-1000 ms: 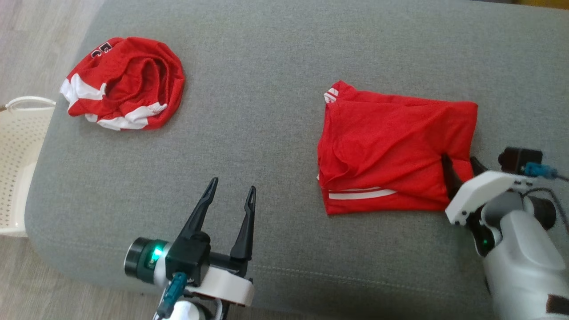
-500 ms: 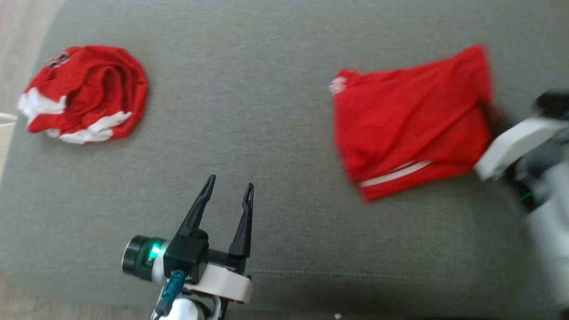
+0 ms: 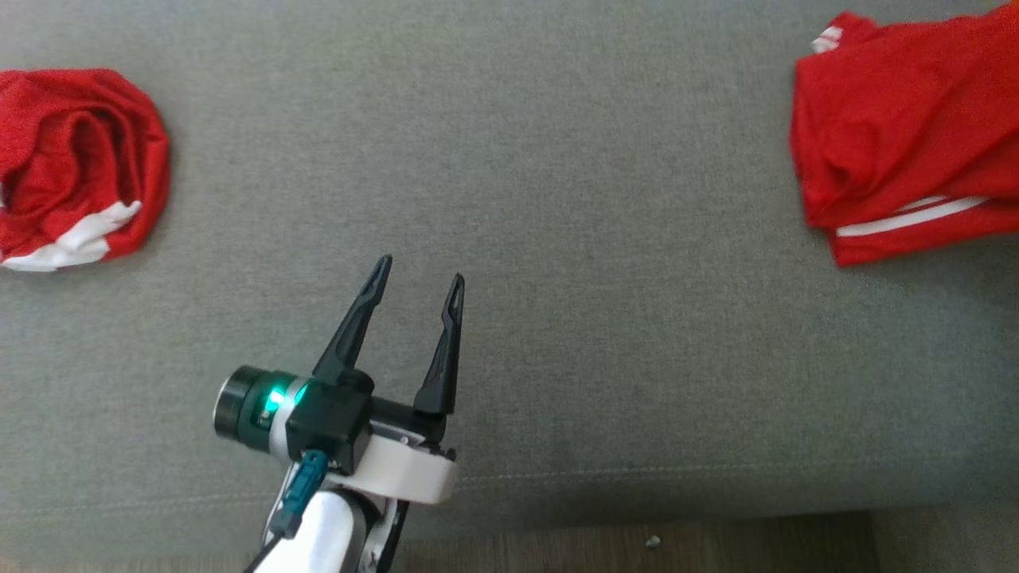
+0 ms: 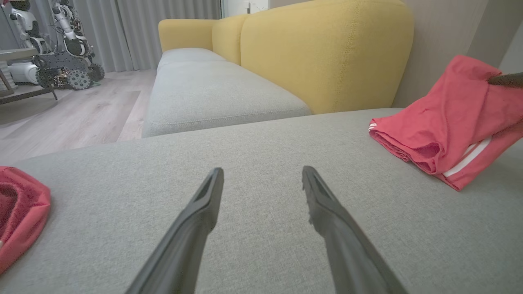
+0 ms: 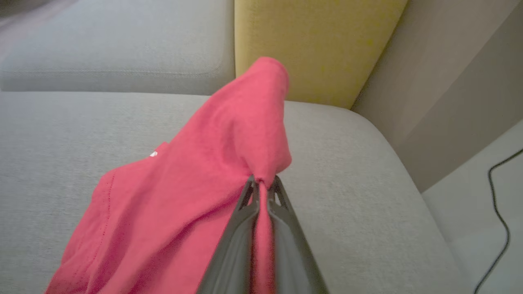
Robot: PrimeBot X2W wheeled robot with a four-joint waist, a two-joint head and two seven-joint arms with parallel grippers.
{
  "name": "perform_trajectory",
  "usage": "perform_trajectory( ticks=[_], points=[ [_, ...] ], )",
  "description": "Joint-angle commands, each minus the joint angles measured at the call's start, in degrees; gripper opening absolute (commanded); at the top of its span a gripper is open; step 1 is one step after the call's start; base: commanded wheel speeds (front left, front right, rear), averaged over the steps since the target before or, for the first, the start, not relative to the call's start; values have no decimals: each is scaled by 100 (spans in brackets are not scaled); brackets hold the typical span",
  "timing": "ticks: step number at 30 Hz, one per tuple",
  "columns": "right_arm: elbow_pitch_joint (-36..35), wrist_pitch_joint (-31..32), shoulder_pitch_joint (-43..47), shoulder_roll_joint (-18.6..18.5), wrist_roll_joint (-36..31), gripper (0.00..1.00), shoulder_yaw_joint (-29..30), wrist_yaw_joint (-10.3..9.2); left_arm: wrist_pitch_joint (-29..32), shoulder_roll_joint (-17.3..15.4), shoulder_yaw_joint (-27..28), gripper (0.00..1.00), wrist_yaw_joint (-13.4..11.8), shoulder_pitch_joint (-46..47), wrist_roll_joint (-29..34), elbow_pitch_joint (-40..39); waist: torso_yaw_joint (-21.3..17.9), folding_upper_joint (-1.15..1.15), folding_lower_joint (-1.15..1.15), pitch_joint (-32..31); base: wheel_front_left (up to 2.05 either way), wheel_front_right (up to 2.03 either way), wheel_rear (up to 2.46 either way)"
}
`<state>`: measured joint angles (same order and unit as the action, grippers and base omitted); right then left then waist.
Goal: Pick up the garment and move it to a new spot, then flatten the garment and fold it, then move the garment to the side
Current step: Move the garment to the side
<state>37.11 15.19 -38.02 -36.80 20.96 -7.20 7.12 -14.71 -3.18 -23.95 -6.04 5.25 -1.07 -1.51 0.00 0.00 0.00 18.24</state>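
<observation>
Right gripper (image 5: 261,183) jaws pinch one raised edge of folded red jersey (image 5: 196,192), far right on grey sofa cushion (image 3: 557,199), the rest lying on it. Left gripper (image 3: 418,278) jaws spread, empty. Risk: a single-edge pinch could let the folds fall open or the fabric slip out.
</observation>
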Motion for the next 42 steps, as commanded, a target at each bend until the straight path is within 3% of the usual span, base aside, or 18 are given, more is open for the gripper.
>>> perform_trajectory(
  ticks=[1,13,14,16,17,23,26,28,29,32,38,42],
  points=[
    [-240,14,-133,-229,-131,0,53,36,-29,17,143,100,1,170,50,-212,-74,0,0,105,0,0,0],
    [-870,102,-120,-242,-1115,0,905,36,-29,-95,127,100,-1,382,123,-230,-214,0,0,477,0,0,0],
    [-950,118,-99,-210,-1189,10,966,36,-29,-98,122,100,-4,391,121,-224,-222,0,0,487,0,0,0],
    [-1106,128,-49,-149,-1360,87,1098,36,-29,-102,111,100,-3,409,108,-201,-232,0,0,500,0,0,0],
    [-1183,126,-24,-121,-1463,100,1168,36,-29,-102,108,100,-2,421,102,-193,-233,0,0,501,0,0,0],
    [-1860,-235,75,165,-2216,100,1425,36,-29,-103,91,100,-2,467,75,-141,-208,0,0,408,0,0,0],
    [-2221,-633,149,549,-2409,100,1381,36,-29,-105,87,100,-12,445,67,-109,-165,0,0,259,0,0,0],
    [-2302,-771,216,707,-2376,100,1290,36,-29,-104,95,100,-26,430,61,-106,-147,0,0,194,0,0,0],
    [-2409,-1046,392,1023,-2180,100,1032,36,-29,-102,114,100,-47,379,37,-95,-111,0,0,46,0,0,0],
    [-2466,-1505,741,1420,-1808,100,599,36,-29,-98,127,100,-59,288,1,-64,-31,0,0,-204,0,0,0],
    [-2140,-2743,1498,2241,-1259,100,51,36,-29,-68,222,100,-100,37,-137,-23,161,0,0,-750,0,0,0],
    [-1981,-3006,1955,2634,-1095,100,-156,36,-29,-43,359,100,-145,-203,-253,-36,291,0,0,-1103,0,0,0]
  ],
)
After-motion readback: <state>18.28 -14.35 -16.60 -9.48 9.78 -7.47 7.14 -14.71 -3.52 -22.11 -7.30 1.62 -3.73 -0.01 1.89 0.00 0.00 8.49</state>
